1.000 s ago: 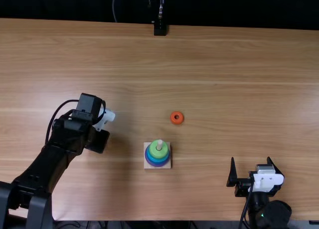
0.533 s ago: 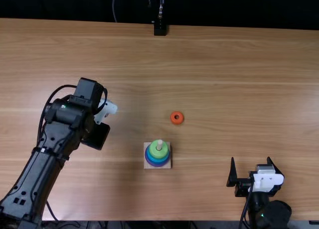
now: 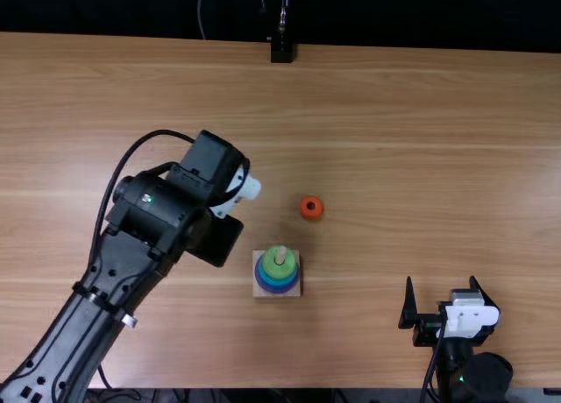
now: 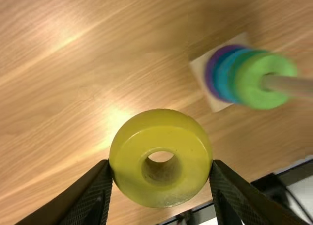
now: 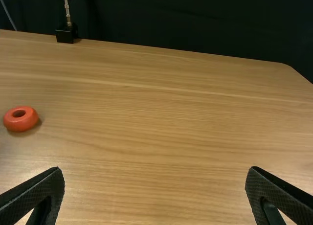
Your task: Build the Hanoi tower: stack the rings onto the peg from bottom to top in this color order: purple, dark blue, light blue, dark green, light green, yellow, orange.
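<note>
We see the left gripper (image 3: 217,241) gripping the yellow ring (image 4: 161,124). Light green ring (image 3: 273,270) tops the stack, nearer the table's (image 3: 394,114) near edge than the orange ring (image 3: 302,208). Right gripper (image 3: 440,282), wide, sits by the near right corner.

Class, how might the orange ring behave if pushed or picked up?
The orange ring lies flat, so it would probably slide rather than roll. Its smooth, rounded side might slip in a loose grip.
</note>
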Available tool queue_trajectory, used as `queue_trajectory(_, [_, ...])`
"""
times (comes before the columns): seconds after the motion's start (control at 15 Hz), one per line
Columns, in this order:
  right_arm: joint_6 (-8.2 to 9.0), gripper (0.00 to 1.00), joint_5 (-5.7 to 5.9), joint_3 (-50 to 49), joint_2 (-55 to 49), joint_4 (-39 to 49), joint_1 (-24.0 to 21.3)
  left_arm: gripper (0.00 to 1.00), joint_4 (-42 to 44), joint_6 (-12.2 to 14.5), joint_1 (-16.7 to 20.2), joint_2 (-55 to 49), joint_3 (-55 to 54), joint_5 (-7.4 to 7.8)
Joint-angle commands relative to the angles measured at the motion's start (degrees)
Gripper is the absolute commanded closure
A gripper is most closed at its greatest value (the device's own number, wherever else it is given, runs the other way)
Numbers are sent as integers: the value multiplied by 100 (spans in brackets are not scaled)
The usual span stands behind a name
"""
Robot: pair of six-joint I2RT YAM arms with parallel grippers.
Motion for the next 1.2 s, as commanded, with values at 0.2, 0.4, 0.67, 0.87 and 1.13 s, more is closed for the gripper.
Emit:
queue_trajectory(0.2, [-1,0,16,-436,-73,-389,-41,100,-17,-729,-670,364,705,9])
queue_trajectory(0.4, [-1,0,16,-436,-73,-389,-41,100,-7,-961,-960,601,801,-2])
queue_trajectory(0.67, [-1,0,16,-436,-73,-389,-41,100,56,-1129,-1224,830,872,-2])
queue_trajectory(0.87, [-1,0,16,-436,-73,-389,-41,100,56,-1193,-1312,865,1030,9])
queue_trajectory(1.13, [-1,0,16,-436,-73,-389,-41,100,88,-1382,-1417,1076,1039,30])
